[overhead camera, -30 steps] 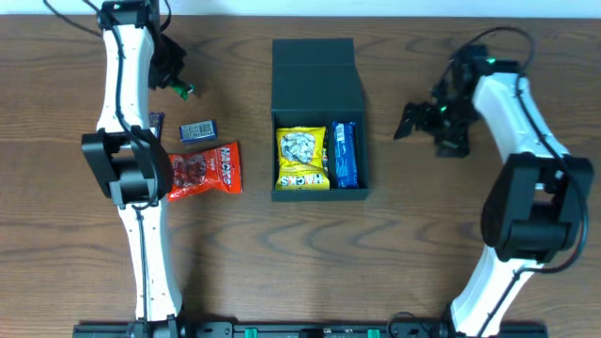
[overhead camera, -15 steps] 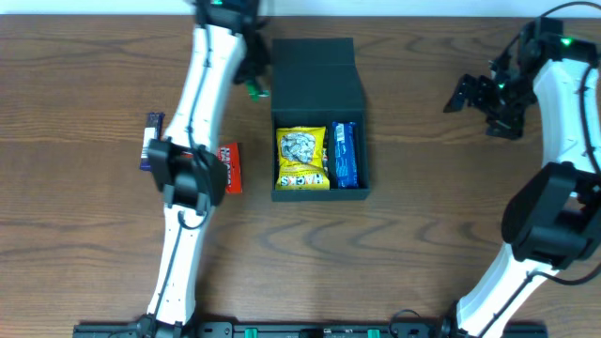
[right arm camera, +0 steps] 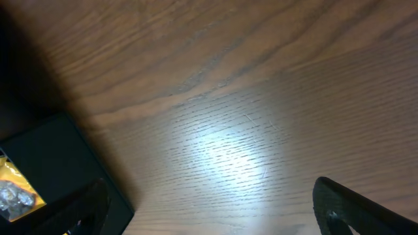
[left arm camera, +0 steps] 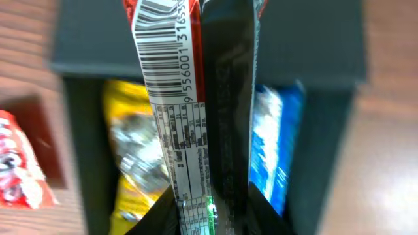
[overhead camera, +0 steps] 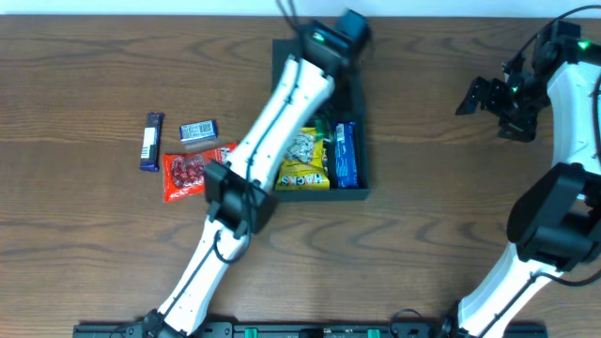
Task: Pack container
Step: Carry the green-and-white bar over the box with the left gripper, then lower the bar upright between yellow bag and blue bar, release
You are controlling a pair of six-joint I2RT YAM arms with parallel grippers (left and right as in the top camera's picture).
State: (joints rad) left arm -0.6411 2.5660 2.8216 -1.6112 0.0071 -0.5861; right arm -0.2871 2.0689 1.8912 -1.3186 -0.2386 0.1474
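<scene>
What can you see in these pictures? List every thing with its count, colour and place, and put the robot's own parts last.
table: 1, brown wood, under everything
container: 1, dark teal-black, table centre, open
yellow packet: 1, yellow, inside container, left side
blue packet: 1, blue, inside container, right side
held packet: 1, black, white barcode panel, above container
red packet: 1, red, table, left of container
small grey packet: 1, grey-blue, beside red packet
purple bar: 1, purple, furthest left
left claw: 1, black, shut on held packet
right claw: 1, black, open, right of container
</scene>
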